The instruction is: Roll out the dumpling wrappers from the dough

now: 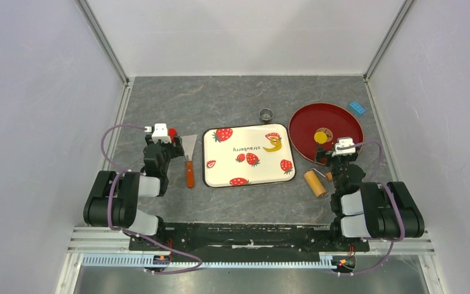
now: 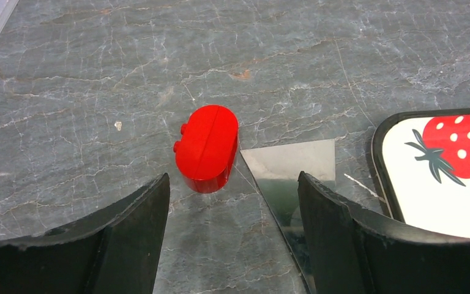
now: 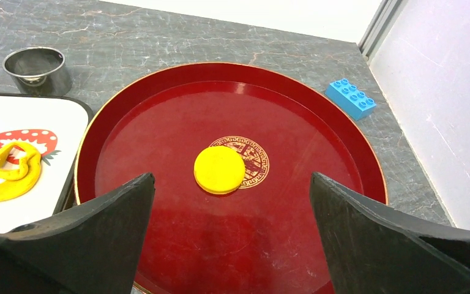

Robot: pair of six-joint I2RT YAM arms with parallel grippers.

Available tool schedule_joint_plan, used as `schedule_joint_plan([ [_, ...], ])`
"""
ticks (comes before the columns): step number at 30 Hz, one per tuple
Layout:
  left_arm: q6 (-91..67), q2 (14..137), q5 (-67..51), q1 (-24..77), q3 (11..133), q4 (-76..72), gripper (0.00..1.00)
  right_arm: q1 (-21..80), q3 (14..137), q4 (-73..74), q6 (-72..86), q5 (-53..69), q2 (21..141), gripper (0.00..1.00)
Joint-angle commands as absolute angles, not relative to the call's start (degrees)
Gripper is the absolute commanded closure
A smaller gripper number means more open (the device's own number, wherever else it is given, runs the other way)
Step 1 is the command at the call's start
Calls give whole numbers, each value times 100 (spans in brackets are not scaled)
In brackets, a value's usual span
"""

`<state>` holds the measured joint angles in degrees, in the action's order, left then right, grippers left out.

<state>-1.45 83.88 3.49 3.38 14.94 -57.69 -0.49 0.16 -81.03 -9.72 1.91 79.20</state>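
- The dumpling wrapper (image 3: 219, 169), a round yellow disc, lies flat near the middle of the red plate (image 3: 159, 116), partly over the gold emblem.
- The dough (image 3: 6, 177) is a curved yellow scrap. You find it on the strawberry tray (image 1: 220, 177), in the far right corner, partly over a strawberry print.
- Your right gripper (image 3: 231, 179) hovers over the near edge of the red plate. Its fingers are spread wide and hold nothing.
- Your left gripper (image 2: 232, 184) is above the table (image 2: 98, 92), left of the tray. Its fingers are also spread wide and empty.
- In front of the left fingers you see a red block (image 2: 208, 148) and, just beside it, the blade of the scraper (image 2: 294, 168).
- The wooden roller (image 1: 315, 182) lies on the table near the right gripper, by the tray's near right corner.
- The ring cutter (image 1: 266, 114) stands just beyond the tray.
- A blue block (image 3: 351, 98) lies beside the plate's far right rim.
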Motion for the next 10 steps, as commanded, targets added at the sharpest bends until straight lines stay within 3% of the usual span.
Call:
schedule_joint_plan([
  [1, -22, 8428, 499, 357, 1591, -5888, 20, -30, -544, -8292, -1121, 237, 7915, 2],
  [10, -9, 8424, 511, 353, 1583, -5911, 19, -33, -545, -8271, -1130, 237, 7907, 2],
])
